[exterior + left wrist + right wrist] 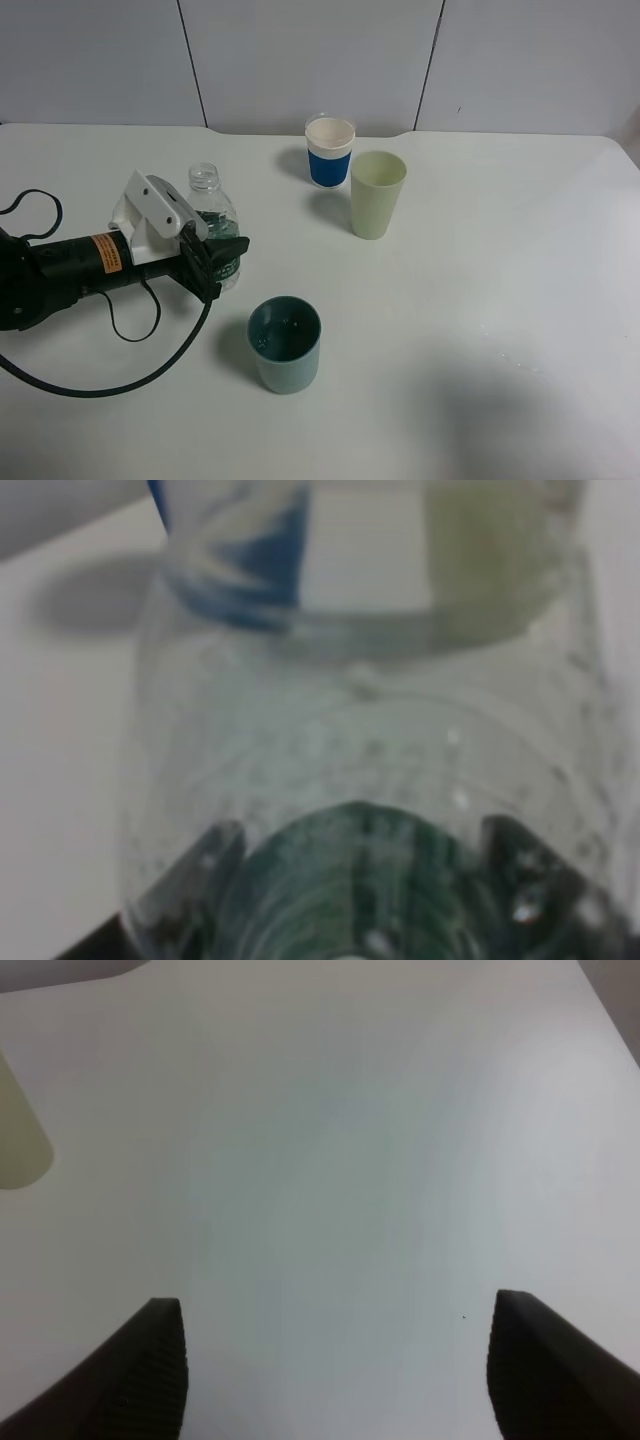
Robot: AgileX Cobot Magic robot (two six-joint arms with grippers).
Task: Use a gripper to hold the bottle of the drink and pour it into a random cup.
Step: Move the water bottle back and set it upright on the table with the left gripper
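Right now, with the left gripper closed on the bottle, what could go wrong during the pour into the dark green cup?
1. The bottle has no cap, so any early tilt by the left gripper may spill water on the table before it reaches the teal cup.
2. The grip sits low on the soft, clear body; squeezing could push liquid out.
3. The pale green cup and the blue-and-white cup stand close together; a wide swing might knock them.

Clear bottle (212, 225) upright, uncapped; teal cup (286, 344) near, upright.

Bottle (212, 214) left of cup (285, 343)
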